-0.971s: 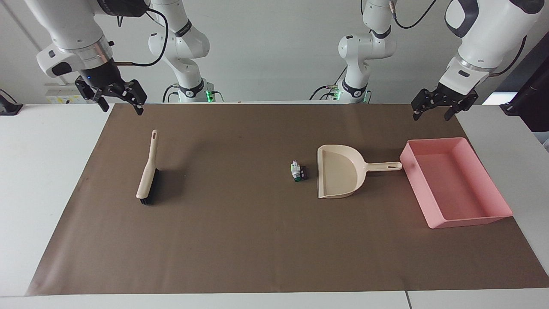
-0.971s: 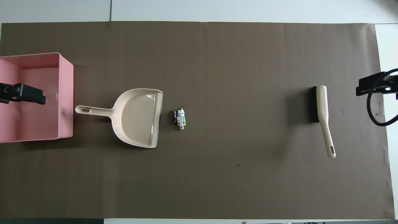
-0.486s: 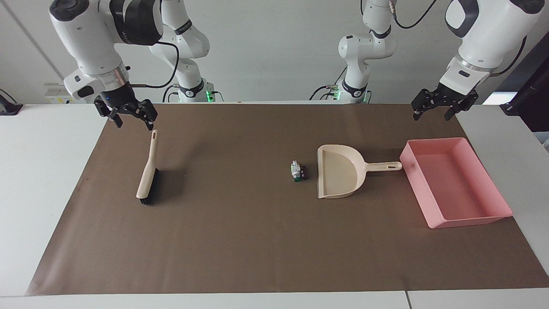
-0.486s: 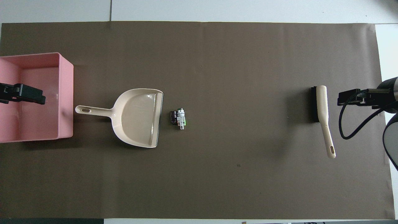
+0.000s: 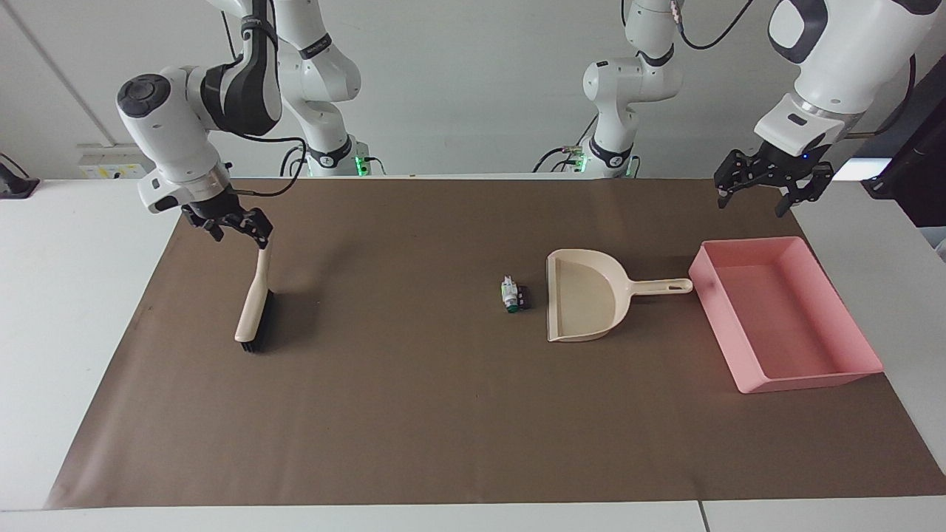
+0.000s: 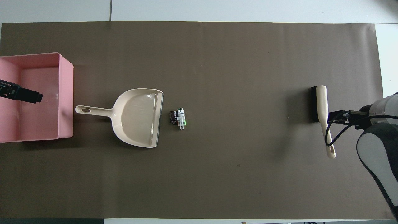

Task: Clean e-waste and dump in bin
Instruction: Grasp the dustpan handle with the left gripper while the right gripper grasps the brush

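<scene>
In the facing view the right gripper (image 5: pixel 238 228), fingers spread, hangs over the brush (image 5: pixel 255 297) handle's end; the left gripper (image 5: pixel 767 191), also spread, waits above the table by the pink bin (image 5: pixel 805 377). In the overhead view the e-waste (image 6: pixel 178 118) lies just beside the dustpan (image 6: pixel 136 116) lip, apart from the bin (image 6: pixel 66 96).

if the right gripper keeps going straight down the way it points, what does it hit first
Most likely the brush: the right gripper points down right at the tip of its handle. How much gap remains is hard to judge.
</scene>
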